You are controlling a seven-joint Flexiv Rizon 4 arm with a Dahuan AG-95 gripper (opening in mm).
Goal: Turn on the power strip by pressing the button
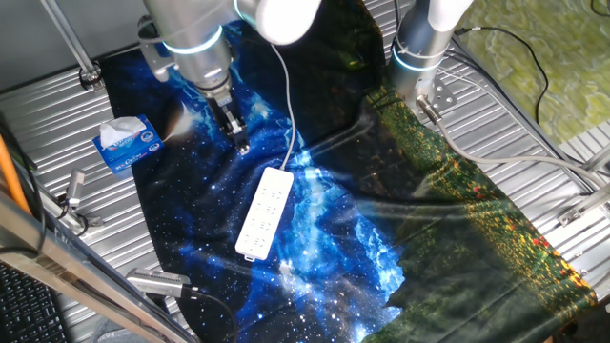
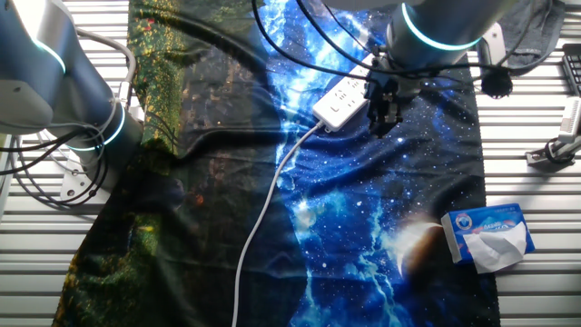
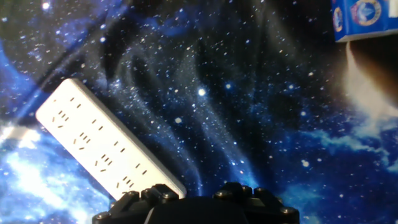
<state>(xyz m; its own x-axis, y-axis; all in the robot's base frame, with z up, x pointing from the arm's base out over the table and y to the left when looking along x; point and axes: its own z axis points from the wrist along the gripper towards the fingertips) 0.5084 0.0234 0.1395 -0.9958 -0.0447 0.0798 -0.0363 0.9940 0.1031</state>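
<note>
The white power strip (image 1: 265, 214) lies flat on the galaxy cloth, its white cord (image 1: 289, 114) running off from the far end. It also shows in the other fixed view (image 2: 343, 102) and in the hand view (image 3: 106, 146). I cannot make out the button; the corded end is too small in the fixed views and sits behind the hand's dark body (image 3: 198, 205) in the hand view. My gripper (image 1: 242, 146) hangs well above the cloth, a short way left of the strip's corded end, and is not touching it. It stands beside that end in the other fixed view (image 2: 381, 120). The hand view shows the fingertips' gap.
A blue-and-white tissue box (image 1: 126, 145) sits on the cloth's left edge, and also shows in the other fixed view (image 2: 490, 234) and the hand view (image 3: 364, 18). A second arm's base (image 1: 419, 52) stands at the back. Metal tools (image 1: 157, 281) and cables lie on the slatted table around the cloth (image 1: 334, 267).
</note>
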